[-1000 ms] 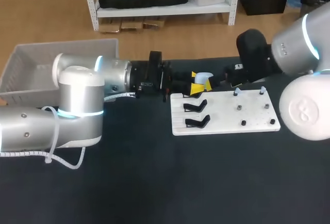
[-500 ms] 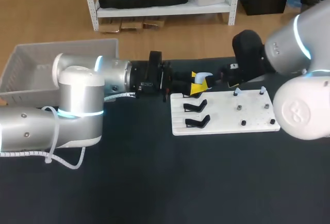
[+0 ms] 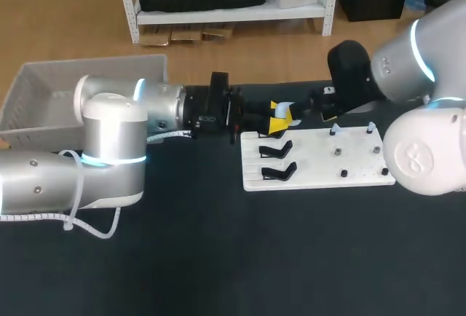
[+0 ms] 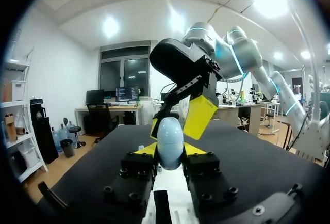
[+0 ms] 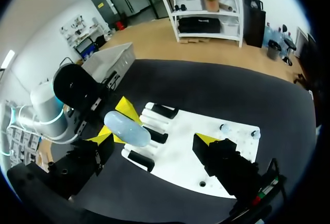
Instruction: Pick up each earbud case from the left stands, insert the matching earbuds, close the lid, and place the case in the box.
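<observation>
**Case held in the left tool, right tool open beside it**

The pale blue earbud case (image 4: 170, 140) is pinched between both yellow tips of our left tool (image 3: 277, 116), one tip on each flank. Its rounded end pokes out ahead of the fingers. From the head view it hangs over the far rim of the white board (image 3: 357, 176), at about one o'clock on the surface (image 3: 218, 258). No lid seam shows, so we can't say whether the lid is open or shut.

Facing it is our right tool (image 5: 154, 140), fingers spread wide with nothing in them. The case sits close to one of those fingers, and we can't tell whether they touch.

On the board, the black stands (image 3: 277, 172) line its nine o'clock side, and two small pale earbuds (image 3: 333, 129) sit on pegs towards its one o'clock corner. The box (image 3: 29, 97) waits at ten o'clock.

We judge the step in hand to be getting the lid open so the earbuds can go in. To do it well, the left tool should grip the lower shell only and leave the lid half free. The right tool should come at the lid edge gently with one finger. A hard push could twist the smooth, egg-shaped case out of the pinch. The case is best held steady over the board, so a slip lands somewhere reachable.
</observation>
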Robot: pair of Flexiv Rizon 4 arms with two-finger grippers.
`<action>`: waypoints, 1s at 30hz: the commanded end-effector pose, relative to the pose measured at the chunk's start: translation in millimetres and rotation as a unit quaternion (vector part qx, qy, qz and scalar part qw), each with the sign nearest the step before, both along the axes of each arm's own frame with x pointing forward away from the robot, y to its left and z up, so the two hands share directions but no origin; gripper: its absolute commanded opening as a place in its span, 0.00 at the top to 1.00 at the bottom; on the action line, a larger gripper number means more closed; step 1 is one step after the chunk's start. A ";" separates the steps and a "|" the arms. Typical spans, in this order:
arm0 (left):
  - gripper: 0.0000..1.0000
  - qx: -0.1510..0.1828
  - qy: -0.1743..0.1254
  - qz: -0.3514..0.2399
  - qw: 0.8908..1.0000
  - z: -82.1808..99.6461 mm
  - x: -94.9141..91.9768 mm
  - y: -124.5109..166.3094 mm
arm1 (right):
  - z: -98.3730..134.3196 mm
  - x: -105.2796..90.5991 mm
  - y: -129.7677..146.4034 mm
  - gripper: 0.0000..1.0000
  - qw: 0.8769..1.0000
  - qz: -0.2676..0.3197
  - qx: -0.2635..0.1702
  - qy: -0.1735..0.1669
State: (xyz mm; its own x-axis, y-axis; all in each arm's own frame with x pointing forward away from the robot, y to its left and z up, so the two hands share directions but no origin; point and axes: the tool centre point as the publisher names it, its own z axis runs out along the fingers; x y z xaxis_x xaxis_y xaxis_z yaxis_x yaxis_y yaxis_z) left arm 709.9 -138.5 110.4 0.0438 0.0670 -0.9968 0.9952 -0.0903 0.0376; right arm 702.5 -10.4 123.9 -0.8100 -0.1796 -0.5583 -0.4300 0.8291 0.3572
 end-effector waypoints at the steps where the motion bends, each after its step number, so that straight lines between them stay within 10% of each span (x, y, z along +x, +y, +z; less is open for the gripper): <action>1: 1.00 -0.002 -0.002 0.002 1.000 -1.5 -0.5 -1.0 | 3.1 2.3 1.8 0.00 1.000 -0.009 -0.004 -0.005; 18: 1.00 -0.002 -0.002 0.002 1.000 -1.5 -0.5 -1.0 | 45.0 20.3 -46.4 0.00 0.996 -0.025 -0.064 -0.057; 30: 1.00 -0.002 -0.002 0.002 1.000 -1.5 -0.5 -1.0 | 3.2 37.6 -103.0 0.00 0.972 -0.034 -0.229 0.047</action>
